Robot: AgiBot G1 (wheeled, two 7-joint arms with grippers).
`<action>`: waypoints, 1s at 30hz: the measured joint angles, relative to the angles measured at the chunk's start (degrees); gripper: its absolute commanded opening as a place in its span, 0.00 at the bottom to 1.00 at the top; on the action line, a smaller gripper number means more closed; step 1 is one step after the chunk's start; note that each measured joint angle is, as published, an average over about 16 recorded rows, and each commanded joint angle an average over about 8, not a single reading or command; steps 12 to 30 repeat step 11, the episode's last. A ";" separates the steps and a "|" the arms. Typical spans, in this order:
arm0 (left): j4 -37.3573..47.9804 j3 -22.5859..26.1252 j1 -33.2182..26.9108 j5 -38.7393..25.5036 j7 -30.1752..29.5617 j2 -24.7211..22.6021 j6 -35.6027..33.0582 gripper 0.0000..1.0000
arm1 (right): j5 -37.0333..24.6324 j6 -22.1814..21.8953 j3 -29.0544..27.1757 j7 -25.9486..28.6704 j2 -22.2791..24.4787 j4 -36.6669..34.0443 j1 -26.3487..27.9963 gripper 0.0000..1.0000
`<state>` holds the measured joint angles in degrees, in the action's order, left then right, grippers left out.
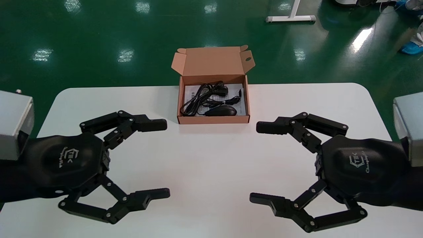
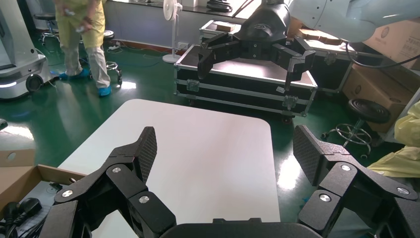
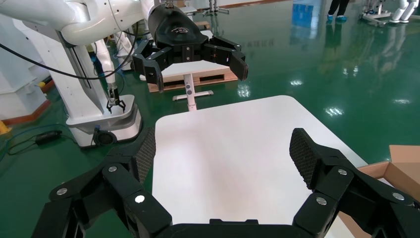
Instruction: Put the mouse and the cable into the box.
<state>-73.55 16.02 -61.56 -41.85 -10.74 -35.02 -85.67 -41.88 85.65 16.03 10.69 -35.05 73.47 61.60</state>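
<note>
Centrally, in the upper middle of the head view, an open brown cardboard box [image 1: 213,119] stands on the white desk [image 1: 314,102], close to the desk's far edge. Its lid [image 1: 211,61] is folded back and stands upright.

Inside lie a black mouse [image 1: 221,111], near the front wall and slightly right of the box's middle, and a coiled black cable [image 1: 200,97], bundled in the left and middle part behind the mouse. Both rest on a white printed sheet [image 1: 189,91] lining the box floor.

Left claw [image 1: 167,158]: lower left of the head view, over the desk, fingers spread wide, holding nothing, tips pointing toward the frame's centre.

Right claw [image 1: 254,162]: lower right, in a mirrored pose, likewise spread wide and empty.

The two claws face each other across a stretch of desk, well apart. Both are nearer the robot than the box and touch neither it nor its contents. Each wrist view shows its own claw's ribbed pads [image 2: 147,148] agape, the opposite claw farther off, and a corner of the box. Glossy green floor [image 1: 99,33] surrounds the desk.
</note>
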 measured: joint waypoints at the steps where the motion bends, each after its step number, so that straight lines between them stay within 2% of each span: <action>1: 0.00 0.00 0.00 0.00 0.00 0.00 0.00 1.00 | 0.00 0.00 0.00 0.00 0.00 0.00 0.00 1.00; 30: 0.00 0.00 0.00 0.00 0.00 0.00 0.00 1.00 | 0.00 0.00 0.00 0.00 0.00 0.00 0.00 1.00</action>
